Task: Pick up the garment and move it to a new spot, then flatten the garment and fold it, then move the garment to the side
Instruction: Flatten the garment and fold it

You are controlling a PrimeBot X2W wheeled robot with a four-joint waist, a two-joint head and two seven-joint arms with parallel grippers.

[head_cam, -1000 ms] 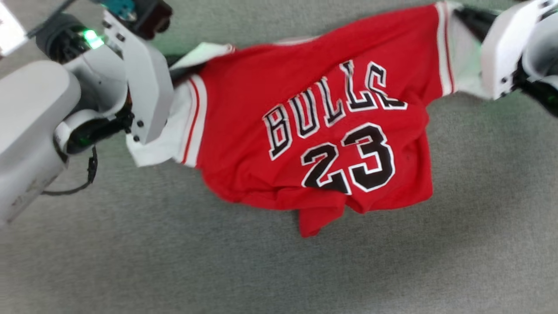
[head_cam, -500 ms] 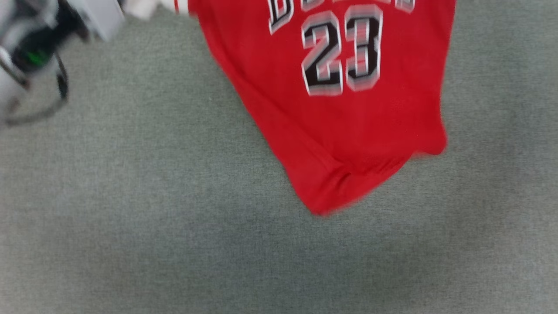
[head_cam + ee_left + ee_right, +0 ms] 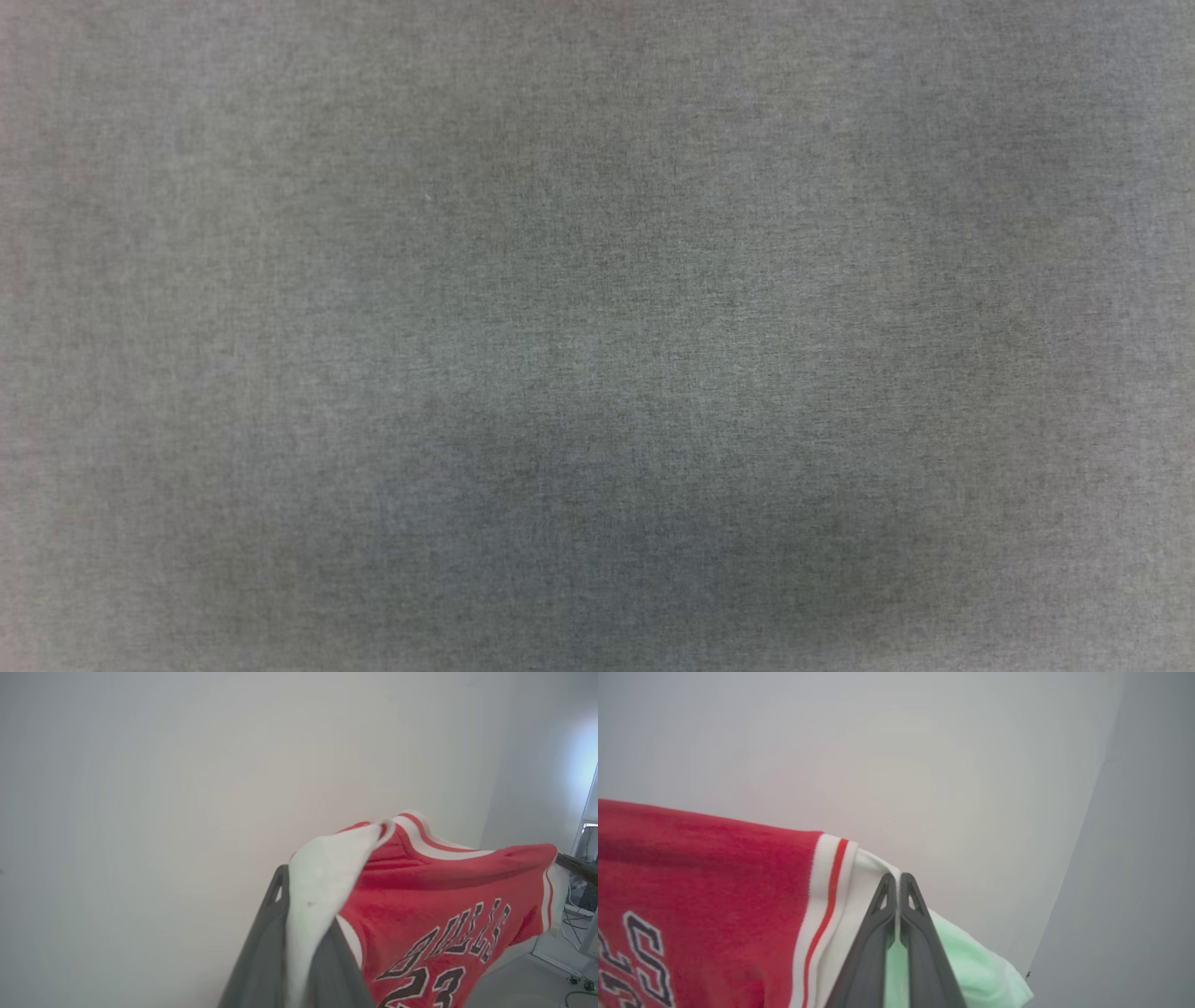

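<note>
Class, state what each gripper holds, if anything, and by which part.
Both hold the garment, stretched between them: the left gripper pinches one white sleeve, the right gripper the opposite sleeve.

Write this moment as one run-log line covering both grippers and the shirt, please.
left gripper: shut on white sleeve | right gripper: shut on other sleeve | shirt: held up, spread between both | head view: grey surface

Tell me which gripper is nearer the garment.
Neither left nor right: both touch the garment. The left gripper is shut on one white sleeve, the right gripper on the other.
</note>
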